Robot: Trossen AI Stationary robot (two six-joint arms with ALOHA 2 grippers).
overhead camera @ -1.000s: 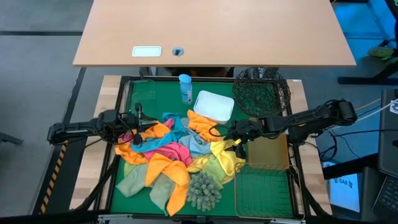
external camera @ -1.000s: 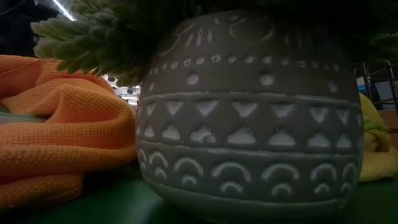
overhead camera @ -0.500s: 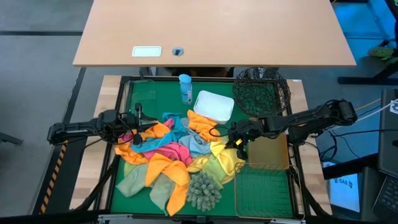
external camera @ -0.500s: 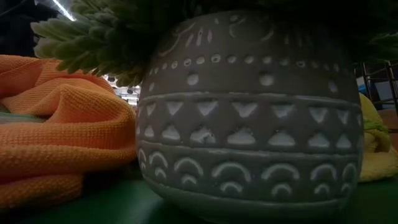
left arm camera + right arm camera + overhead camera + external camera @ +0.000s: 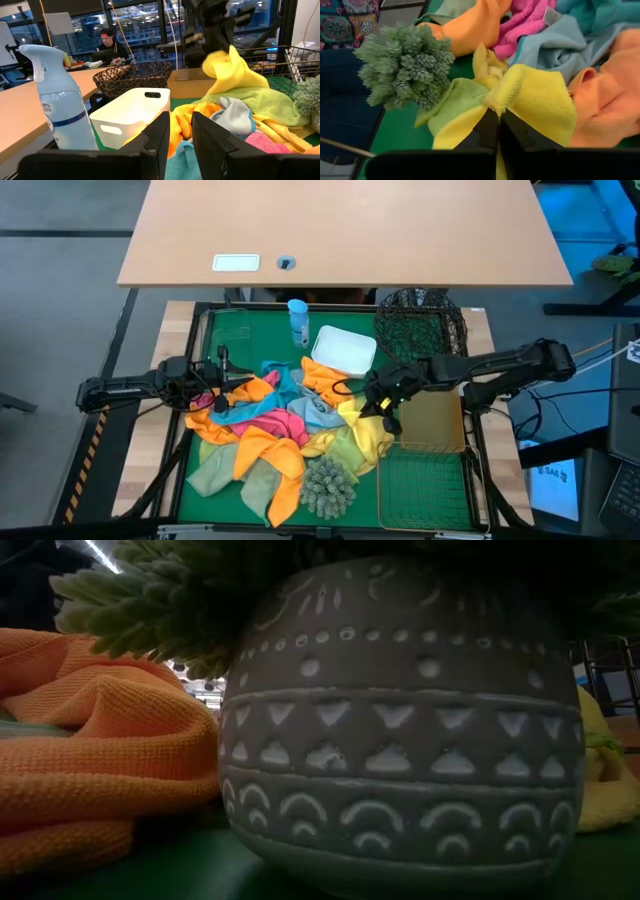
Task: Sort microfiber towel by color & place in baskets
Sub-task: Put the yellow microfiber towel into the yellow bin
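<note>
The step in hand looks like the first pick of a yellow cloth: the pile of microfiber towels [image 5: 285,430] covers the middle of the green desk [image 5: 215,350], orange, pink, teal, grey, pale green and yellow all tangled together. The baskets ring its far and right sides: the gold wire basket and the tan box on the right, the round black mesh basket [image 5: 420,325] at the far right, the white tub [image 5: 345,348] just beyond the pile. The gold, black and white ones show no cloth inside.

The right claw [image 5: 385,402] sits at the pile's right edge, pinched tight on a fold of the yellow towel [image 5: 535,95], which bunches up between its fingers. The next move, as I judge it, calls for a lift high enough to draw that cloth free, then a carry to whichever basket takes yellow.

The pale green towel [image 5: 457,97] lies touching the yellow one and may drag along. The shaggy plant in its patterned pot [image 5: 400,720] stands just beside the pile's near edge, close to the path towards the gold basket. The blue spray bottle [image 5: 57,105] stands at the far side, near the white tub.

The left claw [image 5: 222,385] rests at the pile's left edge over orange and pink cloth, its fingers [image 5: 155,140] narrowly apart with nothing visibly between them.
</note>
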